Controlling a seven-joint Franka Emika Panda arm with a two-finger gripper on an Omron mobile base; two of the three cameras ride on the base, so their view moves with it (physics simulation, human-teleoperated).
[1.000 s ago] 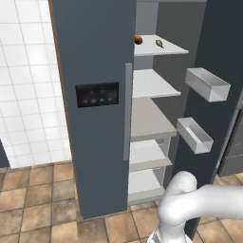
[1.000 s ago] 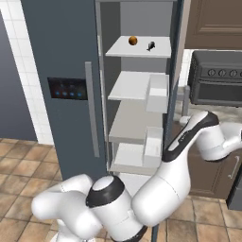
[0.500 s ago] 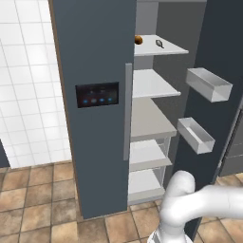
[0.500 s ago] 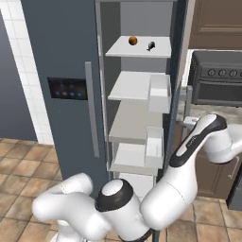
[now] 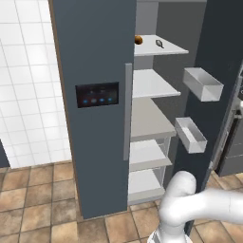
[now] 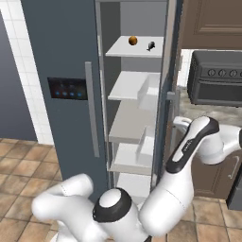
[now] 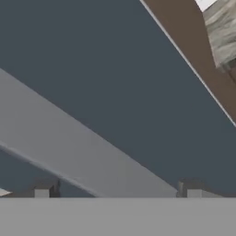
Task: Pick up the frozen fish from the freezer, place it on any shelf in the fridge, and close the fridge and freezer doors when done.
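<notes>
Against the outer face of the open fridge door (image 6: 171, 71), the arm is reaching out to the right of the base, its wrist bending back toward the door's edge. Seen from the hand camera, the gripper (image 7: 117, 190) is pointing straight at the dark door panel (image 7: 115, 92), with a paler grey bar, apparently the handle (image 7: 78, 152), crossing just above the fingertips (image 7: 44, 189). The two tips are standing wide apart, near opposite ends of the view, and nothing is sitting between them, so the gripper is spread open and holding nothing. Whether the tips are actually touching the handle cannot be told.

On the top shelf (image 5: 166, 47) of the fridge, a small dark fish (image 5: 160, 43) is lying toward the right, well apart from an orange round item (image 5: 138, 40) at the shelf's left. From the right base camera the same fish (image 6: 151, 46) and orange item (image 6: 133, 40) are sitting side by side on that shelf (image 6: 124, 49). Two door bins (image 5: 203, 83) are jutting from the inside of the open door. The freezer door (image 5: 92, 99), with its dark control panel (image 5: 97, 94), is standing shut on the left. A dark oven (image 6: 212, 78) is sitting to the right on the counter (image 6: 222, 113).
</notes>
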